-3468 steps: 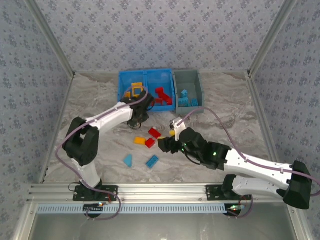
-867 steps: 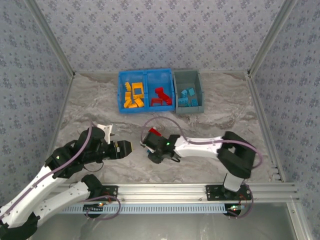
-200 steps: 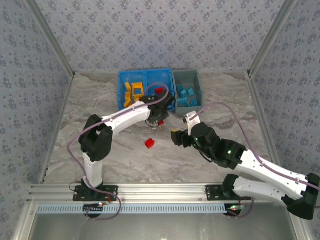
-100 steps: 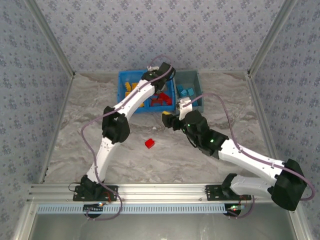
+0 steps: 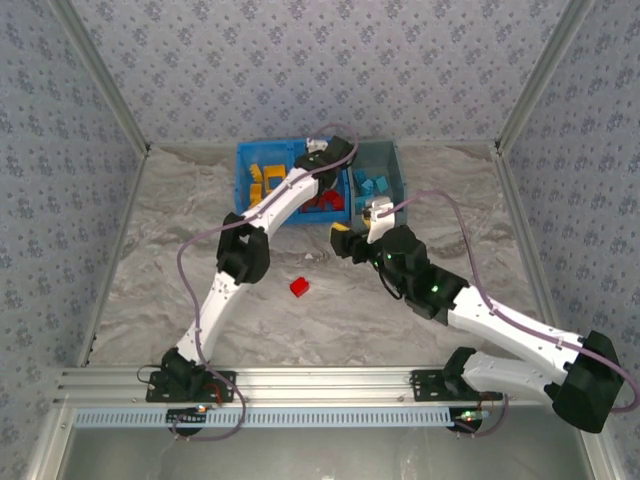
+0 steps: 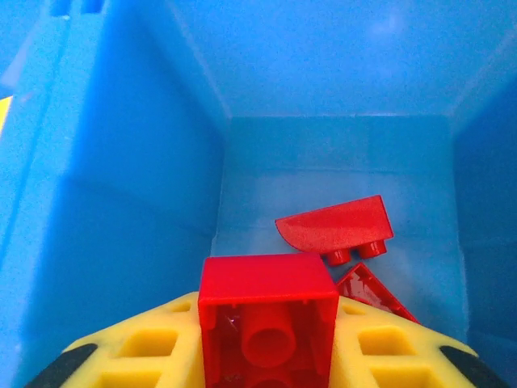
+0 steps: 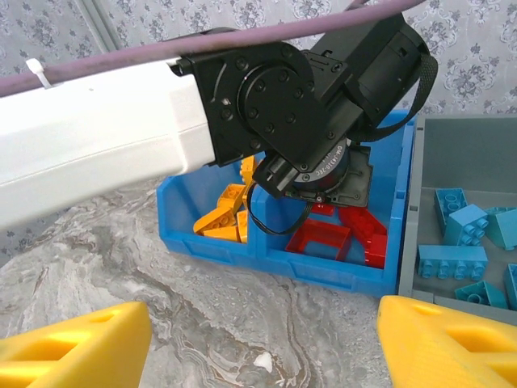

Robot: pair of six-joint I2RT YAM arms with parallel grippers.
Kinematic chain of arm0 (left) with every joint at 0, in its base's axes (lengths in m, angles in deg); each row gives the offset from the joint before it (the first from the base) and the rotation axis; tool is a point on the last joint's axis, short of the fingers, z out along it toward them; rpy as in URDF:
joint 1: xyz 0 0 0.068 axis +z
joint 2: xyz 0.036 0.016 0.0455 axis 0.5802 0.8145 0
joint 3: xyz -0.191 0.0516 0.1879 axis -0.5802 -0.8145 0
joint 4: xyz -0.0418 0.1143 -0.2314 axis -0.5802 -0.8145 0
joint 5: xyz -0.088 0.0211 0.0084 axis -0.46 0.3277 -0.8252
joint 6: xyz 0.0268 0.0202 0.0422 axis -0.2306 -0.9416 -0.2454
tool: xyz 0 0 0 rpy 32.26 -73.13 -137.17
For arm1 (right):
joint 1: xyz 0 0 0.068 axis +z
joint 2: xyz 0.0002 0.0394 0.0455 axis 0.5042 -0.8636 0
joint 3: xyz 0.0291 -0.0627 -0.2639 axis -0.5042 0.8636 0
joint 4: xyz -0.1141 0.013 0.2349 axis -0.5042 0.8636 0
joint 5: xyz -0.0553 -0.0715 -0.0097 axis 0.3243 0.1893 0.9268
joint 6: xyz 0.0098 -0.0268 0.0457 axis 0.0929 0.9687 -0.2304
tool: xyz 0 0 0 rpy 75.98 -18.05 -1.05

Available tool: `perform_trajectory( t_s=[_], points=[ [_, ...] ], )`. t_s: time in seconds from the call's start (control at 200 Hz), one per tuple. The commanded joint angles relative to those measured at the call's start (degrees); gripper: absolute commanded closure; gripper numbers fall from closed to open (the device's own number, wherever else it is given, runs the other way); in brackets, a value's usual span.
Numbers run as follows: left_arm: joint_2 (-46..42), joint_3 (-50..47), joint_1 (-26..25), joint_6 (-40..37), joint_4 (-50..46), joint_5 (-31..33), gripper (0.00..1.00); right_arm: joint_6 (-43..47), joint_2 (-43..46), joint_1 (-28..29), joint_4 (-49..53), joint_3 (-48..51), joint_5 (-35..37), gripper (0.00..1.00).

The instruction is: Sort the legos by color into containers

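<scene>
My left gripper (image 6: 268,323) hangs over the right compartment of the bright blue bin (image 5: 241,185), opening to let go of a red lego (image 6: 266,287) between its yellow fingers. Below it lie a red wedge (image 6: 335,226) and another red piece (image 6: 367,293). Orange-yellow legos (image 7: 222,214) fill the left compartment. A red frame (image 7: 323,238) lies in the right one. Light blue legos (image 5: 372,187) sit in the grey bin (image 5: 385,150). One red lego (image 5: 298,287) rests on the table. My right gripper (image 5: 343,238) is open and holds nothing, just in front of the blue bin.
The left arm (image 5: 280,200) stretches from the near edge across the table and over the blue bin. Its black wrist (image 7: 323,105) looms above the red compartment, close in front of my right gripper (image 7: 262,323). Patterned walls enclose the marbled table (image 5: 180,260).
The left gripper has risen from the bin's front edge and reached over the red compartment with the red lego. The right gripper has moved up the table toward the blue bin.
</scene>
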Motion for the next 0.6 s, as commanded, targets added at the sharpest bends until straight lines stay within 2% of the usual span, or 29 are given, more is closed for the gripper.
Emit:
perform_trajectory(
  t_s=[0.0,0.18,0.35,0.49,0.6],
  points=[
    [0.5,2.8,-0.4,-1.2,-1.0,1.3,0.58,-1.4,1.3,-0.3,1.8,0.3,-0.9,0.23],
    [-3.1,2.9,-1.0,-0.8,-2.7,0.8,0.5,-1.5,3.3,-0.3,4.3,1.6,-1.5,0.23],
    [-8.4,3.0,-2.3,-0.4,-3.7,1.3,0.49,-1.4,6.5,-0.3,7.3,3.1,-0.8,0.23],
    [-15.7,2.8,-3.5,2.8,-8.3,1.4,0.49,1.1,7.2,0.0,10.0,4.2,-2.1,0.23],
    [-24.9,-2.5,-4.9,6.6,-13.5,2.6,0.48,3.4,2.3,1.7,14.3,2.9,-3.0,0.23]
  ],
)
